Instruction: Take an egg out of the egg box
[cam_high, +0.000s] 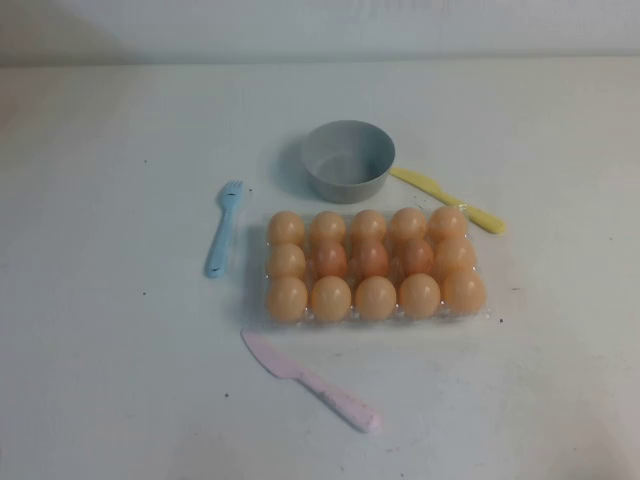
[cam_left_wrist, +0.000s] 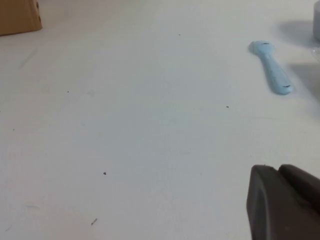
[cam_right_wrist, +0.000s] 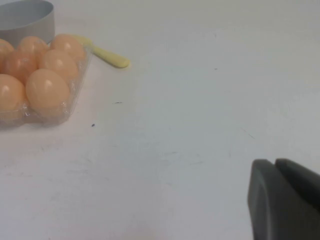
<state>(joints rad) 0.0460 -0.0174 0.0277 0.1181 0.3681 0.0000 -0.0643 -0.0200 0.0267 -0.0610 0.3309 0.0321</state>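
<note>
The white table (cam_high: 100, 380) carries the clear egg box (cam_high: 258, 272) at its middle, all fifteen cups filled, with the egg (cam_high: 287, 298) at the near left corner sitting in its cup. A grey bowl (cam_high: 348, 160) stands just behind the box, a pink knife (cam_high: 310, 381) lies in front, a blue fork (cam_high: 223, 227) to its left and a yellow knife (cam_high: 448, 199) behind its right. The left gripper (cam_left_wrist: 285, 200) hovers over bare table well left of the fork, its fingers pressed together on nothing, and the right gripper (cam_right_wrist: 286, 197) hangs off to the box's right, also closed on nothing.
</note>
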